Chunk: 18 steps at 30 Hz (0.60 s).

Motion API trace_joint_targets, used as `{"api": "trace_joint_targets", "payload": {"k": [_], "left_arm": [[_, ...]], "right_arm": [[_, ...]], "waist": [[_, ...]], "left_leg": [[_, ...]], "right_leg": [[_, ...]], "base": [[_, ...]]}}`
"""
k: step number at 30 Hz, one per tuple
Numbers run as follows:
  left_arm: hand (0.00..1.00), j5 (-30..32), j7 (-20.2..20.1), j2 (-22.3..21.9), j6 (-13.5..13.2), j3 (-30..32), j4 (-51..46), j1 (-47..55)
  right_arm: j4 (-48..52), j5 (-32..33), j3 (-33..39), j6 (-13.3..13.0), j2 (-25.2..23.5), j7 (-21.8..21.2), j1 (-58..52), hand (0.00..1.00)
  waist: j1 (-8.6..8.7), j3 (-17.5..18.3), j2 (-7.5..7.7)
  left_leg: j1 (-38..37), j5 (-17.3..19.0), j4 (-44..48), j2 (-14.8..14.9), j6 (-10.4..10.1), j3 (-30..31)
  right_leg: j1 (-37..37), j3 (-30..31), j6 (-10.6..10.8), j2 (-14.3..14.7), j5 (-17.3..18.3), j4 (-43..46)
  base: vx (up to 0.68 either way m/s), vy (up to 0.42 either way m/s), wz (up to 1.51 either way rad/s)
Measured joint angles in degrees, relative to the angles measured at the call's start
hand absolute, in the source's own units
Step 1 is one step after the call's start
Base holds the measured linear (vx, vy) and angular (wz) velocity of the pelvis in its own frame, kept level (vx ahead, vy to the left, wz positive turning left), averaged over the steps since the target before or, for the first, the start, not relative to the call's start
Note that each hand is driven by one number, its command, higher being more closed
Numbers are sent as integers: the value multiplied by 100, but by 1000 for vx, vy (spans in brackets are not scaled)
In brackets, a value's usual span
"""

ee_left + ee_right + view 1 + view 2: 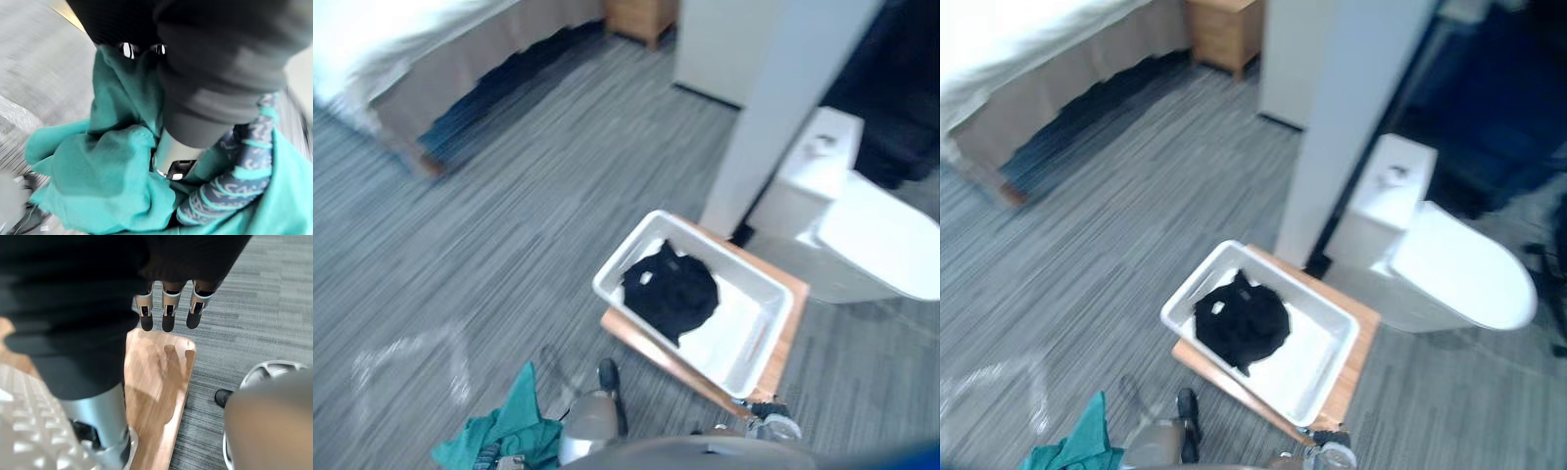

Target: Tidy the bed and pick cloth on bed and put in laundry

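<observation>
Grey striped carpet (509, 225) spreads wide, with the bed (401, 39) at ten o'clock, a white pillar (773, 108) at one and a toilet (871, 245) at three. Right of centre, a white basket (759, 343) on a wooden board (641, 341) holds a black cloth (671, 292). At seven the teal cloth (524, 426) swaddles our left hand (172, 149), which grips it. Our right hand (168, 308) hangs straight-fingered and empty above the board.

Clamps bunched teal cloth (98, 181) in left hand (172, 155), finger curled into the folds, silver base part low at lower left. Hangs right hand (168, 308) low at right side: fingers straight, side by side, tips down, nothing held.
</observation>
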State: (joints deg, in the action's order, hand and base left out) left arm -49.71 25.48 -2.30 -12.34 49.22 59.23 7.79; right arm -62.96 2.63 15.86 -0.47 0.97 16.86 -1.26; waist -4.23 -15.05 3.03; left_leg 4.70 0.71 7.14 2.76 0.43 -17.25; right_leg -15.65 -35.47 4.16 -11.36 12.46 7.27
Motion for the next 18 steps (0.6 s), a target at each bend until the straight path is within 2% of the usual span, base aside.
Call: {"api": "trace_joint_targets", "payload": {"k": [3,6,7,8,9,11,12,14,15,16,17,18], "left_arm": [[100,-221,93,89,-115,258,-334,-85],[100,-367,227,508,-198,890,-1017,-425],[100,-391,173,1001,-166,1621,-1231,-544],[100,-520,-55,1666,-124,2038,-1343,-546],[100,-529,-63,1993,-172,2138,-1452,-551],[100,-524,-118,3135,-456,2468,-1682,-597],[100,-525,-147,3386,-469,2598,-1678,-632],[100,-512,-203,4223,-492,3152,-1539,-991],[100,-307,-171,5023,-525,3035,-931,-1349],[100,-213,-146,5204,-549,2935,-784,-1427],[100,141,-31,5877,-570,2357,-295,-1815],[100,426,24,6347,-476,1738,-181,-2267]], "right_arm": [[11,169,141,-67,-8,6,-151,0],[2,239,214,-121,-57,-48,-188,0],[37,300,342,-129,-52,-91,-189,0],[63,368,456,-171,-14,-135,-218,0],[81,390,545,-179,-3,-140,-247,0],[110,393,854,-173,20,-152,-343,0],[112,392,916,-171,35,-159,-342,0],[141,390,1081,-144,152,-263,-346,0],[140,369,1087,-110,302,-324,-371,0],[140,366,1087,-108,326,-326,-371,0],[137,330,1089,-101,384,-331,-365,0],[140,315,1091,-104,413,-334,-340,0]], "waist": [[-132,-8,65],[-266,20,139],[-234,66,211],[-197,91,245],[-202,102,239],[-248,241,183],[-251,254,157],[-275,332,18],[-299,414,-75],[-303,444,-87],[-305,583,-95],[-305,711,-96]], "left_leg": [[-91,-137,-289,-215,67,357],[-172,-262,-528,-309,114,609],[-200,-245,-527,-338,96,680],[-257,-239,-573,-318,76,676],[-303,-236,-658,-302,55,669],[-472,-465,-1137,-257,-10,633],[-545,-512,-1247,-246,-14,597],[-680,-496,-1279,-175,-59,410],[-788,-441,-1281,-150,-51,280],[-798,-435,-1283,-143,-57,234],[-802,-422,-1303,-139,-73,189],[-792,-427,-1297,-123,-85,154]], "right_leg": [[43,24,-22,-115,-24,299],[8,130,-73,-51,-81,235],[-42,160,-47,-41,-130,213],[-115,167,40,-1,-188,139],[-129,165,58,26,-215,115],[-69,182,29,114,-269,52],[-72,194,22,125,-274,48],[-64,467,-45,149,-323,52],[-69,678,-34,137,-329,64],[-67,718,-34,138,-330,65],[-52,840,-32,140,-328,51],[-16,904,-32,151,-329,31]], "base": [[64,221,84],[31,99,42],[19,-10,7],[19,-34,-1],[4,-51,-6],[8,-42,-10],[18,-21,-25],[19,6,-47],[18,16,-43],[23,9,-40],[15,-12,-28],[19,-17,-29]]}}
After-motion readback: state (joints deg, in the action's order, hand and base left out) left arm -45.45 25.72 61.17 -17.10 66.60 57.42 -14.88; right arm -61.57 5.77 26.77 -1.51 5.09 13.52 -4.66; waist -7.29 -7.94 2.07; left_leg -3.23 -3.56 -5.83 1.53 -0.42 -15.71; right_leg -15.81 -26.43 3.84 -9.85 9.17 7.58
